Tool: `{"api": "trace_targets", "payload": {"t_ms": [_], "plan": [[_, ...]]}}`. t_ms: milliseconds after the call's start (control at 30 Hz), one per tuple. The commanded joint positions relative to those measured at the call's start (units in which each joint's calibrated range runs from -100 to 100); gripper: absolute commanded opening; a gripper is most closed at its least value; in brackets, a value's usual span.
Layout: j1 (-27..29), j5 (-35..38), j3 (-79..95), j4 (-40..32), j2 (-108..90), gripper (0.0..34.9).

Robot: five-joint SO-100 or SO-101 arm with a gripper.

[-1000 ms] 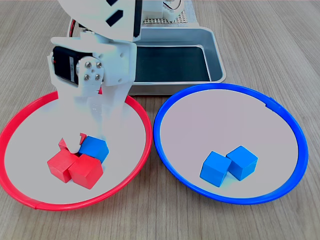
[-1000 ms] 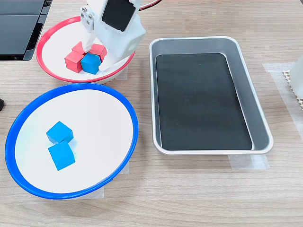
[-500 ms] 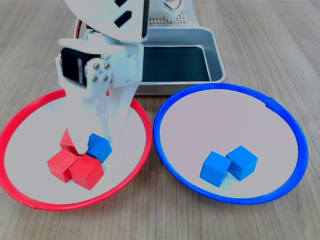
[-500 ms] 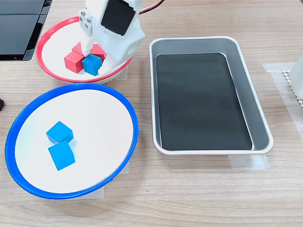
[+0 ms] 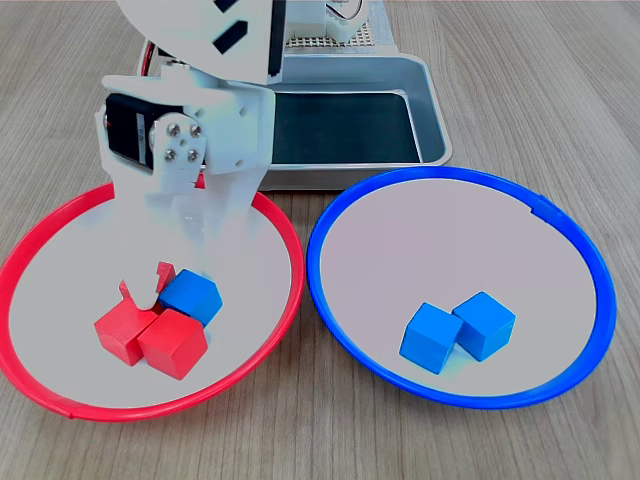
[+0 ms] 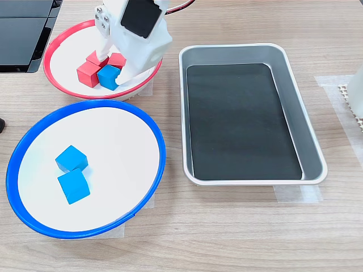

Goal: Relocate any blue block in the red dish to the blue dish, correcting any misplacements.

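Observation:
The blue block [image 5: 190, 297] [image 6: 108, 76] rests low in the red dish [image 5: 297, 272] [image 6: 49, 52], against three red cubes [image 5: 150, 335]. My white gripper [image 5: 184, 290] [image 6: 112, 71] reaches down into this dish and is open around the blue block. One fingertip [image 5: 150, 291] sits between the block and the rear red cube; the other finger is behind the block's right side. The blue dish [image 5: 312, 270] [image 6: 161, 150] beside it holds two more blue cubes [image 5: 455, 333] [image 6: 72, 173].
A rectangular metal tray [image 5: 432, 110] [image 6: 309, 136] with a dark liner stands behind the dishes in the first exterior view, and right of them in the second exterior view. A black object [image 6: 22, 34] lies at the second exterior view's top left. The arm's body looms over the red dish.
The gripper swayed right with the blue block half a second ago, twisting it, then came back left. Block and gripper now stand nearly as one second ago.

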Motion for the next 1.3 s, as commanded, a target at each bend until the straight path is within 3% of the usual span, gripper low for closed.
{"api": "trace_targets", "payload": {"t_ms": [0,767,1267], "plan": [[0.04,-0.59,0.5,-0.54,-1.57,14.4],[-2.5,-2.05,3.69,-3.1,-1.23,13.3],[-1.65,-4.69,-4.42,4.41,2.19,11.9]]}}
